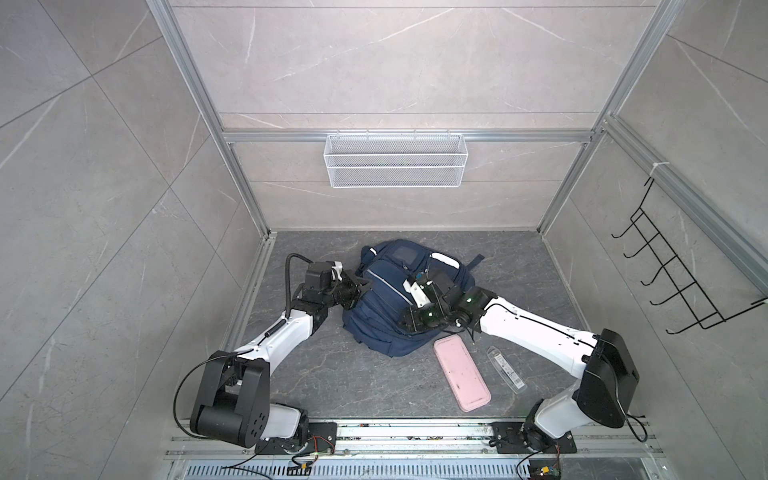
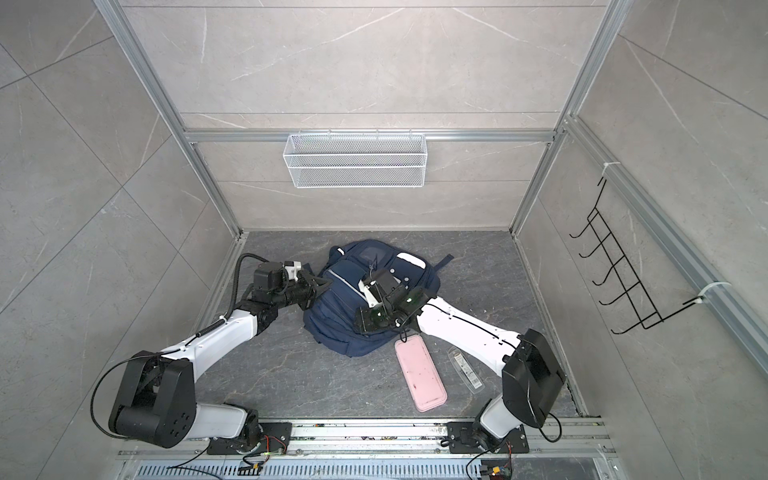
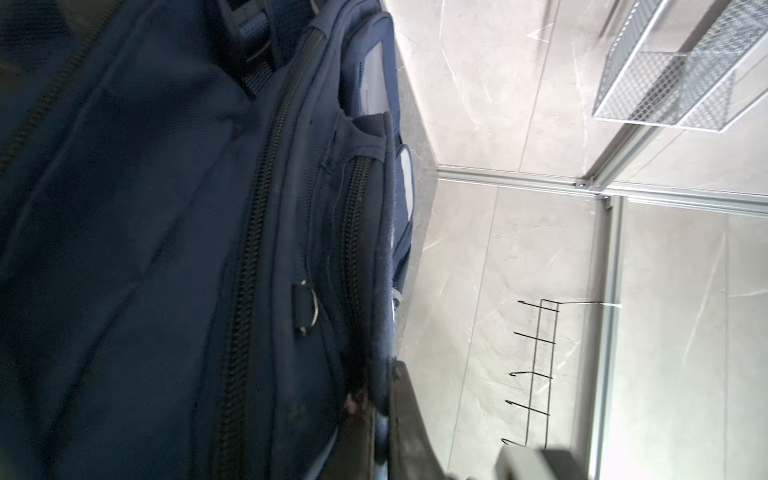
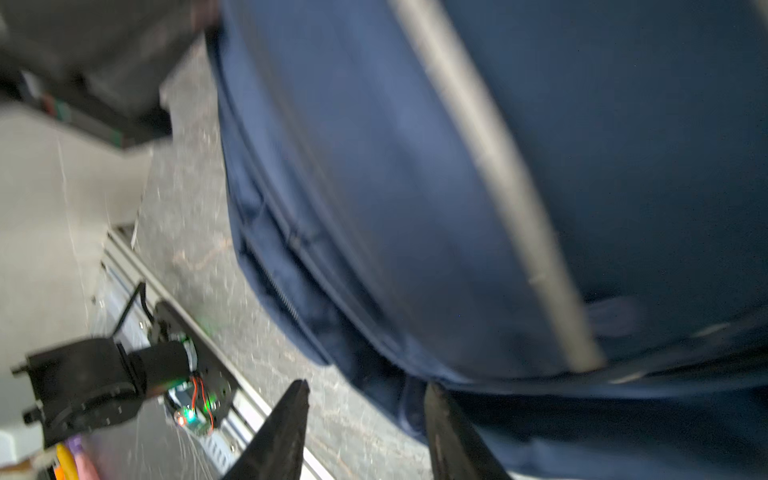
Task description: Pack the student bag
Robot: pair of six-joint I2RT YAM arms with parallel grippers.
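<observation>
On dark counter, student bag lies flat, in middle. Left tool closed, pinching bag side seam. Right tool has jaws apart at bag edge. Pink case and clear packet lie near, beside right arm.

Dark tabletop, student bag, case (pink), packet

I see the student bag lying on the table, about in the middle. A flat case lies on the table just in front of the bag, a bit to its right. A slim packet lies farther right, near the case but not touching it. A basket hangs on the wall behind the bag. A hook rack hangs on the wall to the bag's right.
</observation>
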